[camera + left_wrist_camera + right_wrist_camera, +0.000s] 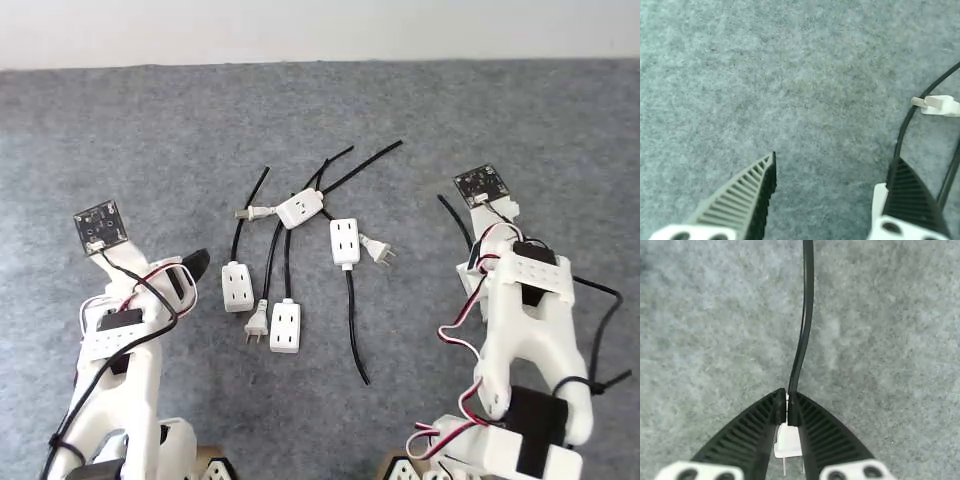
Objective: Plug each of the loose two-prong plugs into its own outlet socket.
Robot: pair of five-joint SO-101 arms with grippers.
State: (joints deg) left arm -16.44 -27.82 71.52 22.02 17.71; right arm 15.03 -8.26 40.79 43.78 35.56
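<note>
Several white outlet sockets lie mid-table: one [237,286] nearest my left gripper, one [285,326] in front, one [345,242] to the right, one [300,208] at the back. Loose two-prong plugs rest at the back left [252,213], between the front sockets [257,322] and beside the right socket [378,250]. My left gripper [190,272] [832,165] is open over bare carpet, with the back-left plug [940,105] ahead of it. My right gripper [787,396] is shut just above a white plug [788,440], whose black cable [805,315] [455,218] runs away from it.
Black cables [352,330] trail from the sockets and plugs across the grey carpet [120,140]. One cable [907,130] runs just beside my left gripper's finger. Both arm bases stand at the table's front edge. Open carpet lies at the back and far left.
</note>
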